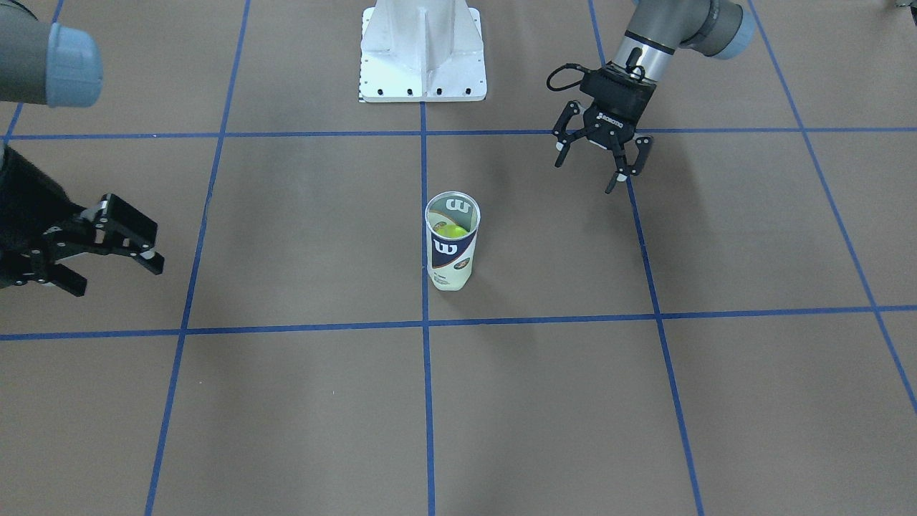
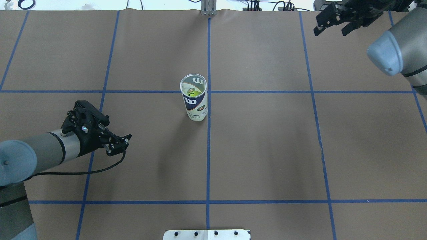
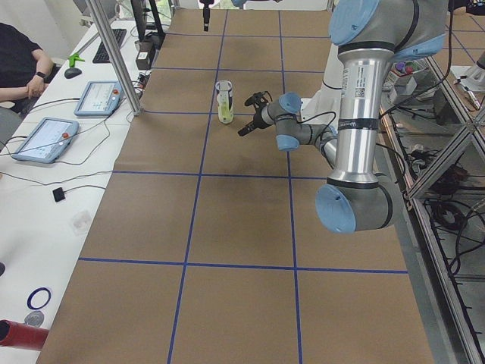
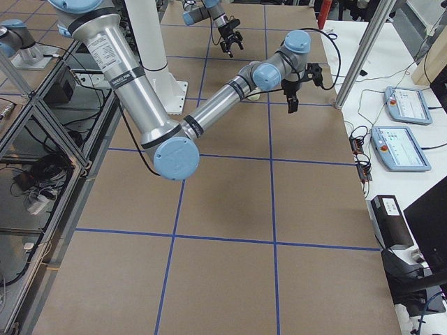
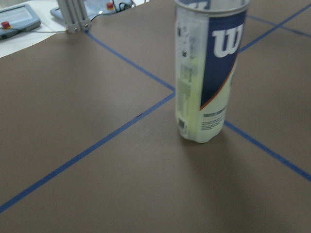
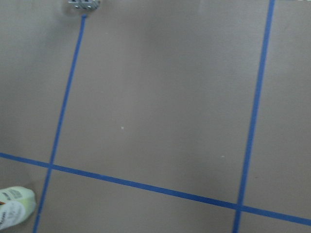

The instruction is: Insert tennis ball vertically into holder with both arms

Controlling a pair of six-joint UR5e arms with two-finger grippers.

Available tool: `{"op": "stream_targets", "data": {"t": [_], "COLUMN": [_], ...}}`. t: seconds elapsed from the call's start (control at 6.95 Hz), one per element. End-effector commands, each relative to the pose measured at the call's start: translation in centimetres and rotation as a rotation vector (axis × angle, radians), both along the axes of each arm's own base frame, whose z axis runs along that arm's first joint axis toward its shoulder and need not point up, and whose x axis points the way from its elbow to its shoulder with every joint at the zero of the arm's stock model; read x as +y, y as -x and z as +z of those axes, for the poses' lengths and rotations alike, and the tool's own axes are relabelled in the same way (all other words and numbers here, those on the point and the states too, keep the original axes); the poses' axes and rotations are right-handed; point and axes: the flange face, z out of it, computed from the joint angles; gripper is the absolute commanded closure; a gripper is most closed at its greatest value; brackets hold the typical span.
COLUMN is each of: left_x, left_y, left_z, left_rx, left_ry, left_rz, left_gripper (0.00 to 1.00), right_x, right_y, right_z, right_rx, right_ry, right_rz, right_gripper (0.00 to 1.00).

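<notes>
Insertion is judged to be done: one holder point(image 1: 452, 247) is seen upright near the middle of the bench point(image 1: 286, 401), with one tennis ball point(image 1: 453, 231) visible inside through its open top. Two grippers are counted, the left gripper point(image 1: 587, 172) and the right gripper point(image 1: 118, 278), each spread wide with nothing held and well apart from the holder. No further ball is seen, so little beyond parking the arms is thought to be called for.

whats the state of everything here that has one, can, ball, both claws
clear plastic tennis-ball can with navy and white label: upright, top open
yellow-green tennis ball: inside the can
left arm's black two-finger claw: open, empty, apart from the can
right arm's black two-finger claw: open, empty, apart from the can
</notes>
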Motion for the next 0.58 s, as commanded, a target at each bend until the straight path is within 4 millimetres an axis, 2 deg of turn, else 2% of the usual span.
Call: {"op": "stream_targets", "data": {"t": [0.0, 0.14, 0.29, 0.43], "left_x": [-9.0, -12.8, -18.4, -21.9], "left_y": [9.9, 16.0, 19.2, 19.8], "left_z": [1.8, 4.7, 6.5, 12.0], "left_rx": [-0.080, -0.109, -0.142, -0.233], "left_ry": [0.323, 0.486, 0.482, 0.493], "left_rz": [-0.018, -0.035, -0.031, 0.009], "left_gripper": [0.01, 0.01, 0.00, 0.00], "right_x": [-2.1, -3.3, -3.6, -3.4], "right_y": [-6.5, -11.2, -17.7, -20.3], "right_z": [10.9, 15.7, 20.7, 23.5], "right_rx": [0.092, 0.150, 0.174, 0.251], "right_ry": [-0.035, -0.023, -0.018, 0.007], "right_rz": [-0.122, -0.199, -0.209, -0.202], "right_gripper": [0.01, 0.01, 0.01, 0.01]}}
